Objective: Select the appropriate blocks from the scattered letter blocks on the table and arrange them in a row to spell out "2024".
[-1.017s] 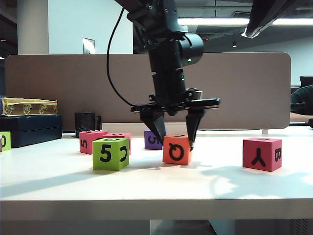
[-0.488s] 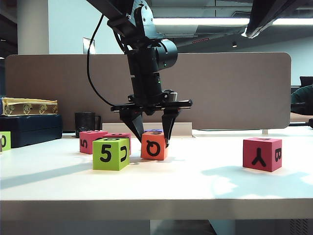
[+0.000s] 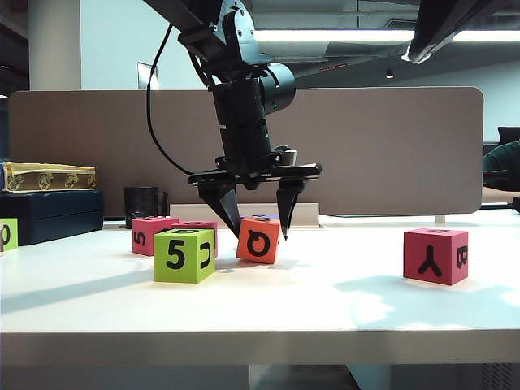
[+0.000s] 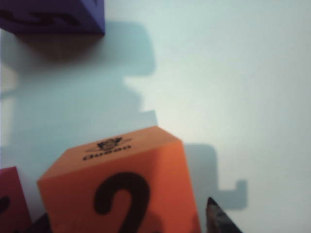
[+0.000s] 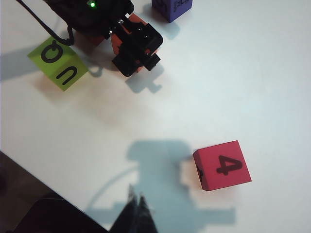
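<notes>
My left gripper (image 3: 257, 218) hangs over the orange block (image 3: 258, 240), fingers spread to either side, open. The block shows Q at the front and stands slightly tilted on the table (image 3: 341, 309), just right of the lime-green block (image 3: 185, 255). In the left wrist view its top face reads 2 (image 4: 116, 194), and a gap shows between it and one fingertip (image 4: 218, 221). Two pink-red blocks (image 3: 153, 234) sit behind the green one. Another pink-red block (image 3: 435, 255), topped with 4 (image 5: 221, 166), stands far right. My right gripper (image 5: 138, 206) is shut, empty, above bare table near it.
A purple block (image 4: 53, 17) lies just beyond the orange one. A grey divider panel (image 3: 390, 146) closes the back. A black mug (image 3: 142, 203) and a dark box (image 3: 49, 213) stand at the back left. Another lime block (image 3: 6, 234) sits at the left edge.
The left gripper carried the orange block leftwards to beside the green and pink-red blocks. Its fingers have now spread apart, and the block rests tilted on the table.
</notes>
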Tool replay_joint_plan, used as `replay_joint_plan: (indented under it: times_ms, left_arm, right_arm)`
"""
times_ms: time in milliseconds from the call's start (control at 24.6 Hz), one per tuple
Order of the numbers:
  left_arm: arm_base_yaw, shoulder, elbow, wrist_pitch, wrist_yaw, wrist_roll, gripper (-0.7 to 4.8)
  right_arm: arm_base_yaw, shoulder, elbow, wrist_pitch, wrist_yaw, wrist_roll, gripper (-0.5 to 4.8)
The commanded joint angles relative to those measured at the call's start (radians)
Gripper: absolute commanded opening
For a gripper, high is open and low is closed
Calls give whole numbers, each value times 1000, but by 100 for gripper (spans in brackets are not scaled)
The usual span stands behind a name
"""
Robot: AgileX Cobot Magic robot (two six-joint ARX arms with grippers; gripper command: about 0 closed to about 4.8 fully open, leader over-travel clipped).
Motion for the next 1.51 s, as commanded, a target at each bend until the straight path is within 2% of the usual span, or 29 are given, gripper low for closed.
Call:
replay_joint_plan:
  times_ms: [41,163,570,773,976,1220,1302,1424,1505]
  left_arm:
    - [0,-6,6,6,-6,19,356]
    - [9,-6,20,-5,-6,19,439]
    - [11,-12,88,-33,-11,39,440]
    - [28,-23,149,-63,-143,106,439]
    - [109,-31,168,-112,-143,140,435]
    - [198,-30,168,-167,-83,192,435]
    - [234,-30,168,-182,-83,239,435]
    - [274,-30,168,-190,-69,268,435]
    - [291,-29,167,-181,-77,346,435]
  right_arm:
    - [1,-5,4,6,-5,-3,-4]
    - [1,-5,4,6,-5,-3,-4]
    - [1,-5,4,6,-5,-3,-4]
    - [1,-5,4,6,-5,-3,-4]
    - [1,-5,4,2,-5,-3,-4]
    - [1,-5,4,1,-5,-3,-4]
    - [1,-5,4,1,-5,-3,-4]
    - [1,-5,4,2,-5,-3,-4]
    - [1,-5,4,0,-5,-3,-4]
